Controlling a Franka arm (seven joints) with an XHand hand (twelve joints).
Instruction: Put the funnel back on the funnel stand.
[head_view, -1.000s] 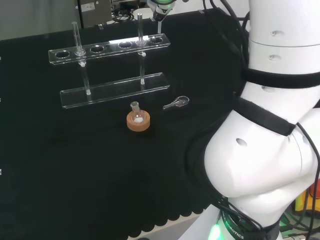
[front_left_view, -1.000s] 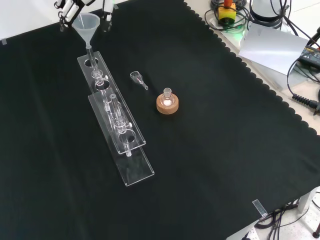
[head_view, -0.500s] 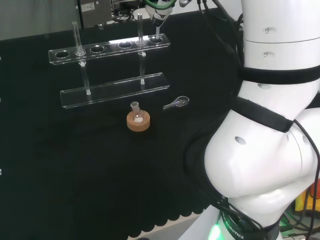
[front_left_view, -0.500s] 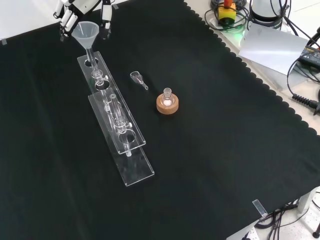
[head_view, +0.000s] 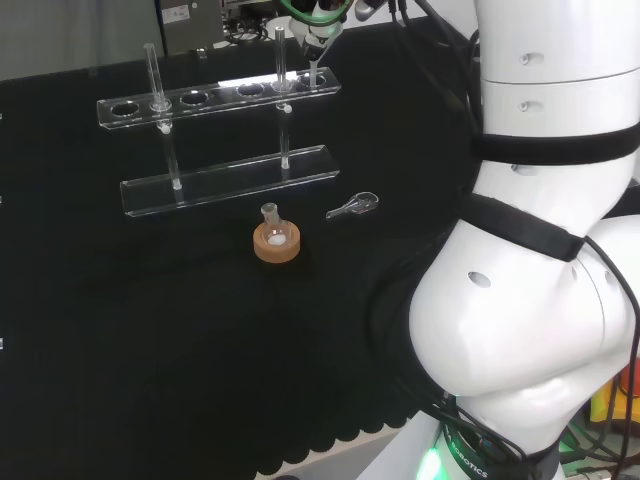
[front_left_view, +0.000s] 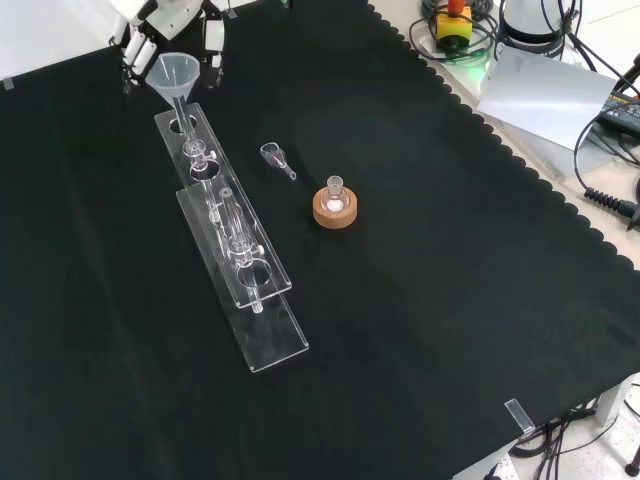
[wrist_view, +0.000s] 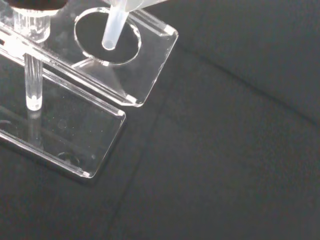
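Funnel (front_left_view: 173, 72) placement is judged nearly complete, though the release is not yet made. Nearest in the front view, the clear funnel stand (front_left_view: 262, 334) is seen lying lengthwise on the black table (front_left_view: 450, 300), with a small flask on a cork ring (front_left_view: 334, 206) and a small glass piece (front_left_view: 277, 158) set beside it, well apart from the work. Farther off, at the stand's far end, the funnel is held upright by the robot hand (front_left_view: 150, 35), whose fingers are closed around the cone's rim. In the wrist view the stem (wrist_view: 114, 30) is seen over the end hole (wrist_view: 107, 36) of the upper plate, its tip at or just entering the opening. Lowering until the cone is seated, then letting go, is judged to be left.
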